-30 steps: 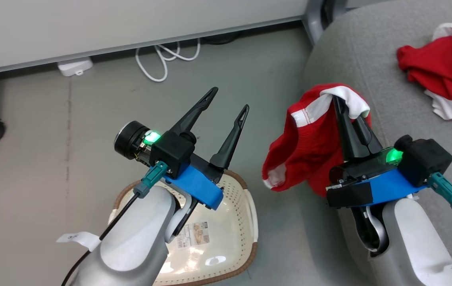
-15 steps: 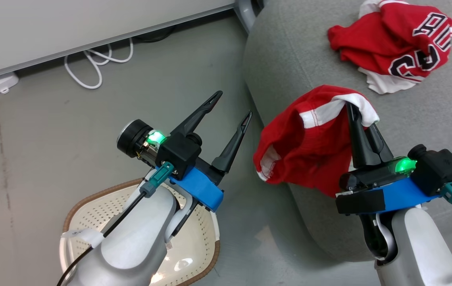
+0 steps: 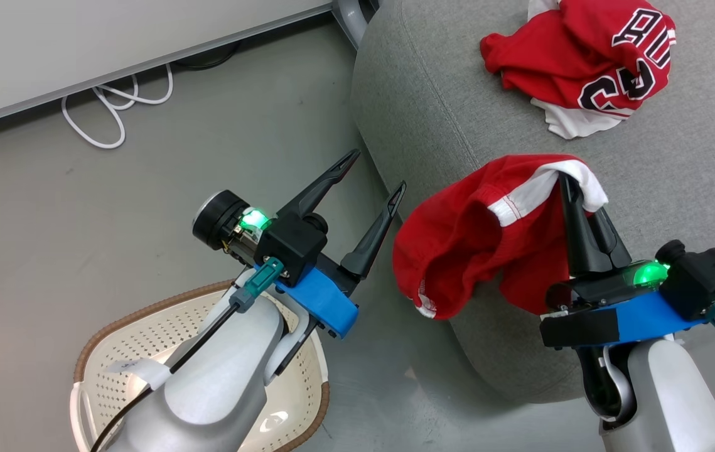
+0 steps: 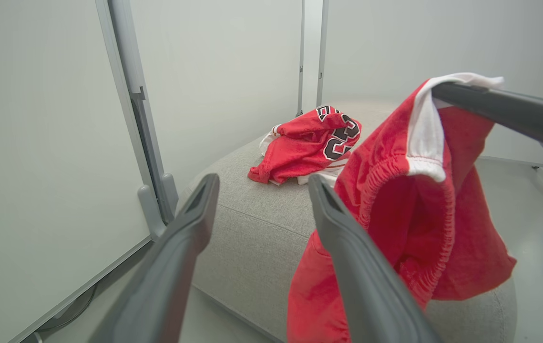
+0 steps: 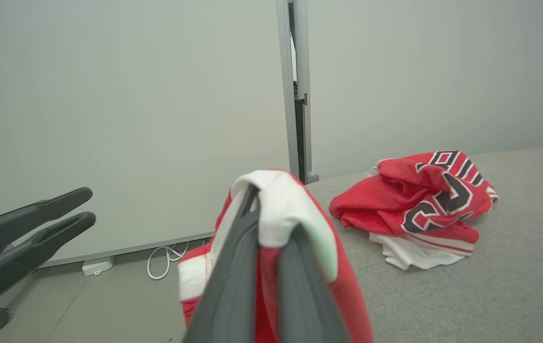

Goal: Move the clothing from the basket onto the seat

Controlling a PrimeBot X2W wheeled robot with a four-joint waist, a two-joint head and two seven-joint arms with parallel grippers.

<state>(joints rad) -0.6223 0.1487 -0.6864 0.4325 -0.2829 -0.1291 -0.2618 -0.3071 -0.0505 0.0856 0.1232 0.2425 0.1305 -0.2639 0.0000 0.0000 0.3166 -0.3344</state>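
Shorts (image 3: 457,251), red with white trim, hang from the right end effector (image 3: 569,194), whose two dark fingers are pinched together on the white-edged fabric, over the near rounded edge of the grey fabric seat (image 3: 677,169). Whether the drooping cloth touches the cushion cannot be told. Farther back on the same cushion lies a crumpled red jersey (image 3: 577,63) with black-and-white lettering, well apart from the shorts. The left end effector (image 3: 377,170) is spread wide and grips nothing, poised above the smooth grey floor (image 3: 81,207) just beside the seat. Under its pale forearm the cream perforated basket (image 3: 112,339) with a brown rim stands on the floor, near the seat's side. Pale partition panels (image 3: 81,50) on grey metal posts (image 3: 348,12) close off the room behind. A white cable (image 3: 112,119) loops on the floor along the foot of the panels.
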